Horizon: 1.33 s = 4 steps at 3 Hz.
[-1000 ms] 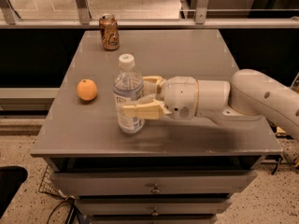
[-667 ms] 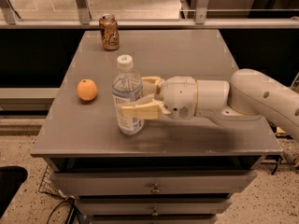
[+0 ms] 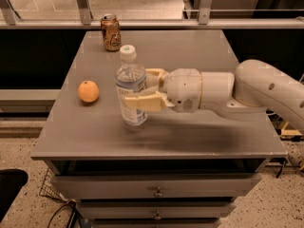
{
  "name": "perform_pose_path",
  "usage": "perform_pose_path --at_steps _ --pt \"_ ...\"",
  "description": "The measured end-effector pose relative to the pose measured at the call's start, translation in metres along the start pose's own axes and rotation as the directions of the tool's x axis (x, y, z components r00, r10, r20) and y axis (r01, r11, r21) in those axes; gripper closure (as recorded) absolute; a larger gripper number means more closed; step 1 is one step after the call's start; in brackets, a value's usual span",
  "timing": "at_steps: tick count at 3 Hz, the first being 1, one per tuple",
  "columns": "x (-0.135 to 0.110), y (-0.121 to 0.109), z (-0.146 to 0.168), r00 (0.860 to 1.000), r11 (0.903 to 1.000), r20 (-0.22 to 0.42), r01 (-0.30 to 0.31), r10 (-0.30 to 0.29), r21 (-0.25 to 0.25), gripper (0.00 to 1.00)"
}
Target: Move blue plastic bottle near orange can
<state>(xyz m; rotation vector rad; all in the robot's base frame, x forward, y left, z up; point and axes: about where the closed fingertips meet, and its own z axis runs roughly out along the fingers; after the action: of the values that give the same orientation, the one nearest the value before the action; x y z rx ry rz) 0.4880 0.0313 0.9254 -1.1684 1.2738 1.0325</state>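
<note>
Though clamped in the claw (image 3: 137, 87) mid-table (image 3: 190, 137), blue plastic bottle (image 3: 129, 77) label partly hidden.

My white arm (image 3: 266, 87) comes in from the right, roughly level, low over the grey surface (image 3: 199, 137). The round wrist housing (image 3: 190, 90) sits in line with it. Jaws point left at mid-surface, cream fingers (image 3: 142, 102) clamped either side of the tall clear plastic bottle (image 3: 130, 80) at mid-height.

The gripper (image 3: 137, 87), clamped on the blue plastic bottle (image 3: 129, 77), now sits slightly further toward 12 o'clock (toward the orange can (image 3: 110, 32)) than before.
</note>
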Motion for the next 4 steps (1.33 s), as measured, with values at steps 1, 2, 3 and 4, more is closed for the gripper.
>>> perform_pose_path --at_steps 1,2,3,4 --pt "-0.020 -0.039 -0.009 0.999 0.9993 -0.022 0.035 -0.035 -0.014 1.00" --pt "-0.025 -0.089 -0.016 0.998 0.9993 -0.059 0.023 -0.025 -0.030 1.00" --pt "-0.006 -0.151 -0.014 0.992 0.9993 -0.118 -0.034 0.032 -0.017 1.00" --pt "0.024 -0.216 -0.006 0.981 0.9951 -0.166 -0.094 0.098 0.028 1.00"
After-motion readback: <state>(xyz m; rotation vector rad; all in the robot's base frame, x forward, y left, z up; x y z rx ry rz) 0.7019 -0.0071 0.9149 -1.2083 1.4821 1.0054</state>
